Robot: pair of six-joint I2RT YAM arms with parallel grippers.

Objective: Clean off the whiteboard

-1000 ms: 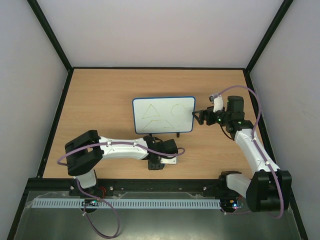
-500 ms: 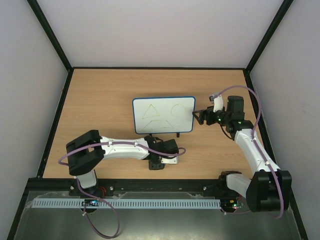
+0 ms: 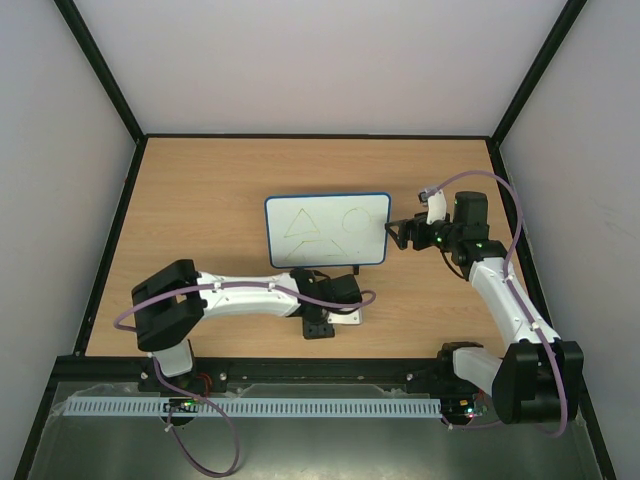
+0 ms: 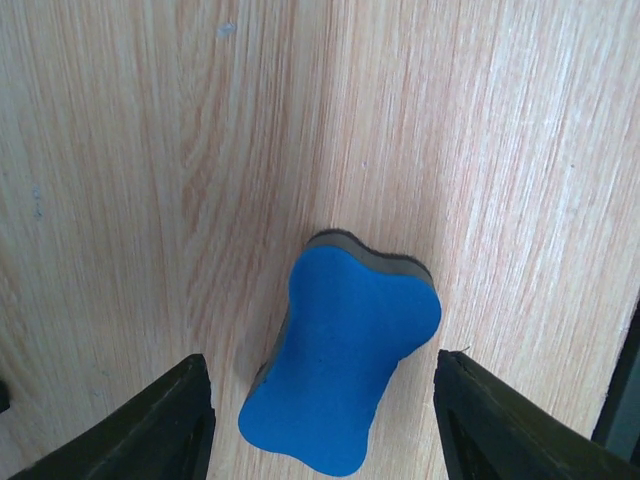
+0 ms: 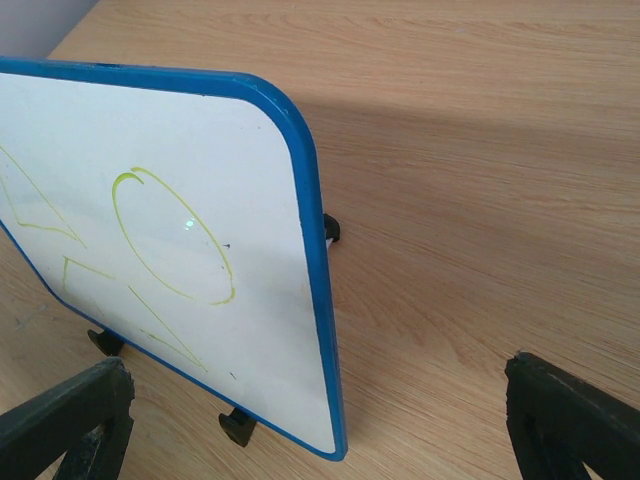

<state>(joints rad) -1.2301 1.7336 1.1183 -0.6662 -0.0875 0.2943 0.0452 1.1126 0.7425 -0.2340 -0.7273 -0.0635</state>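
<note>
The whiteboard (image 3: 327, 230) stands tilted on black feet mid-table, with yellow-green triangles and a circle drawn on it. In the right wrist view its blue right rim (image 5: 318, 300) lies between my open fingers. My right gripper (image 3: 393, 236) (image 5: 320, 425) is open at the board's right edge and does not touch it. A blue eraser block (image 4: 340, 365) with a dark felt base lies on the wood. My left gripper (image 3: 318, 326) (image 4: 325, 435) is open and hangs over the eraser, one finger (image 4: 165, 420) on each side, with gaps on both sides. The eraser is hidden in the top view.
The wooden table (image 3: 200, 200) is bounded by a black frame and grey walls. A black rail (image 3: 300, 368) runs along the near edge by the arm bases. The table's dark edge (image 4: 622, 400) shows at the right of the left wrist view.
My left gripper has shifted slightly to the right near the front edge. The right arm and the whiteboard have not moved.
</note>
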